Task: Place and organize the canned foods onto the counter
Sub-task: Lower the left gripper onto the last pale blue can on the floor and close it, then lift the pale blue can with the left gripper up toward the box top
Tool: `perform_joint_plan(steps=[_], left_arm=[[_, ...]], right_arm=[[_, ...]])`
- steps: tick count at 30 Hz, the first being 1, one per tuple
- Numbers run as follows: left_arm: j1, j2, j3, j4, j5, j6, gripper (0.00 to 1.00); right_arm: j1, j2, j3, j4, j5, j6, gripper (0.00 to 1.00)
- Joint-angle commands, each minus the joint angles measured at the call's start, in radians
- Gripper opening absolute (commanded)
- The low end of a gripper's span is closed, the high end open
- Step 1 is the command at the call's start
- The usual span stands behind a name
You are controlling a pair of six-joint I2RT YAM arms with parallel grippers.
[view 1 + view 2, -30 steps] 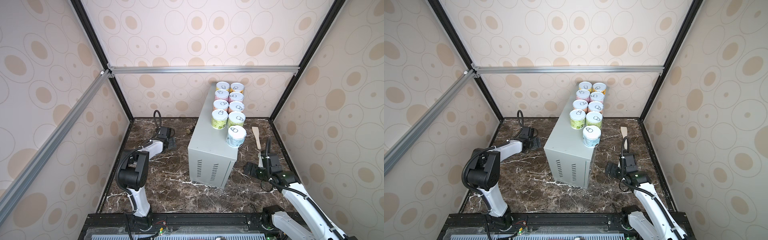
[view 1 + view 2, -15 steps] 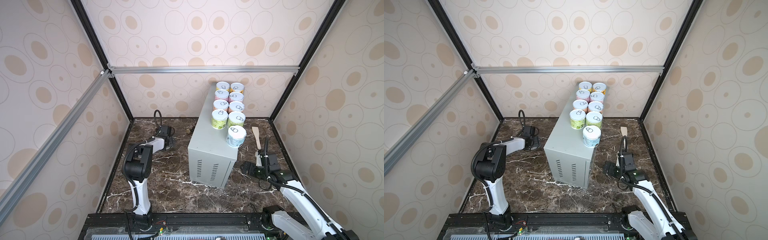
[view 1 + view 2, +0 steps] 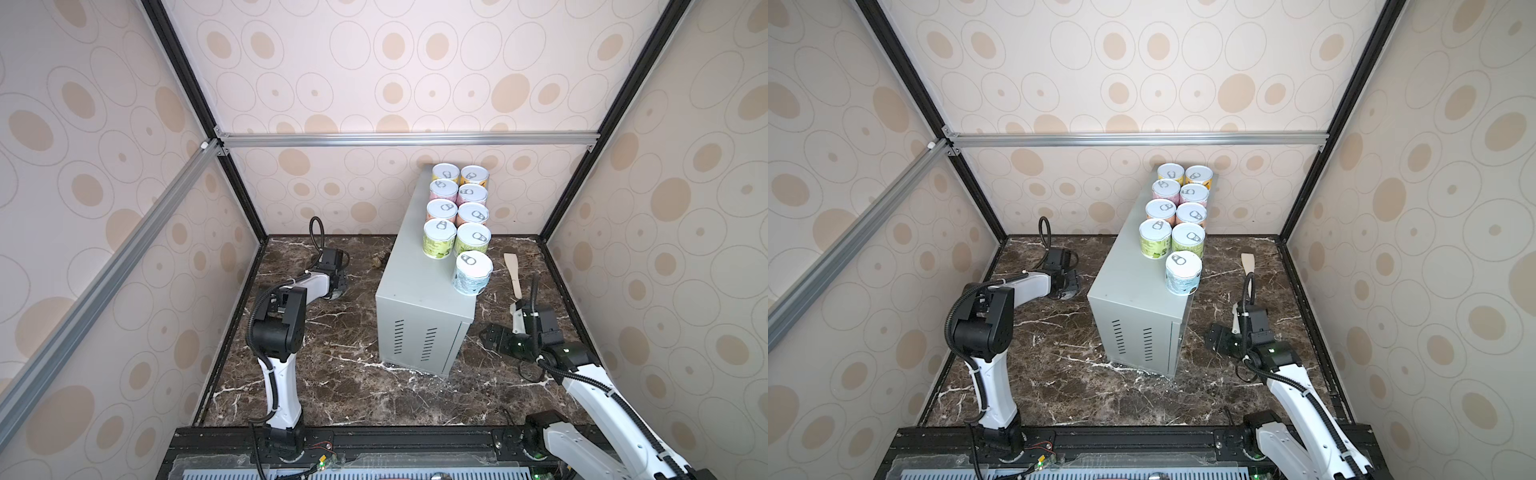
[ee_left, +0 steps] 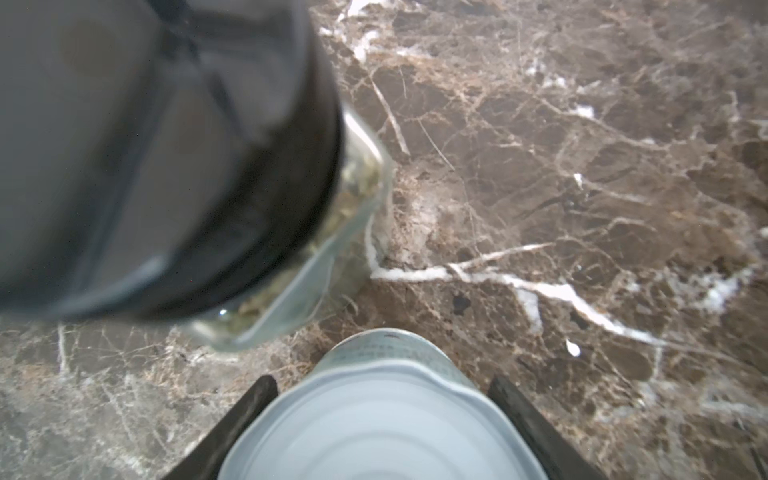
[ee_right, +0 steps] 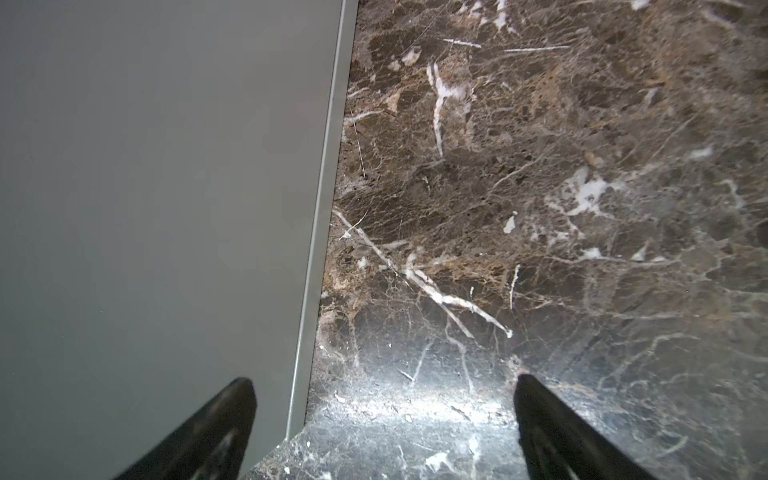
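Several canned foods stand in two rows along the right side of the counter [image 3: 415, 286] [image 3: 1125, 286], a tall light-grey metal box. The nearest one is a white-blue can [image 3: 473, 272] [image 3: 1183, 274]. Another can [image 4: 382, 428] with a silver lid stands on the dark marble floor left of the counter. My left gripper [image 4: 382, 386] [image 3: 336, 286] is shut on it, one finger against each side. In both top views the gripper hides this can. My right gripper [image 5: 382, 415] [image 3: 488, 336] hangs open and empty low by the counter's near right corner.
A black-lidded glass jar [image 4: 299, 266] stands right next to the held can. A wooden spatula [image 3: 513, 274] [image 3: 1248, 264] lies on the floor right of the counter. A small brown scrap [image 3: 377, 262] lies by the counter's left side. Patterned walls enclose the floor.
My left gripper's jaws have closed in on the can on the floor, and that arm's elbow has swung to the right. The right gripper has drifted slightly toward the counter's corner.
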Motion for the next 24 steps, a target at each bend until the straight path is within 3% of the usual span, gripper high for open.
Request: perform_joint_plan(steps=[1,12,24], left_arm=[[0.007,-0.092,-0.019,-0.001,0.024,-0.008,0.58],[-0.013,-0.361,-0.147,-0.074,0.132,-0.019,0.57],[-0.148,-0.689,-0.228,-0.224,0.192,-0.024,0.57]], right_arm=[[-0.003,-0.015,0.023,-0.027,-0.014,-0.012,0.99],[-0.003,-0.036,0.052,-0.076,-0.067,-0.017,0.99],[-0.002,-0.089,0.118,-0.202,-0.141,-0.021,0.99]])
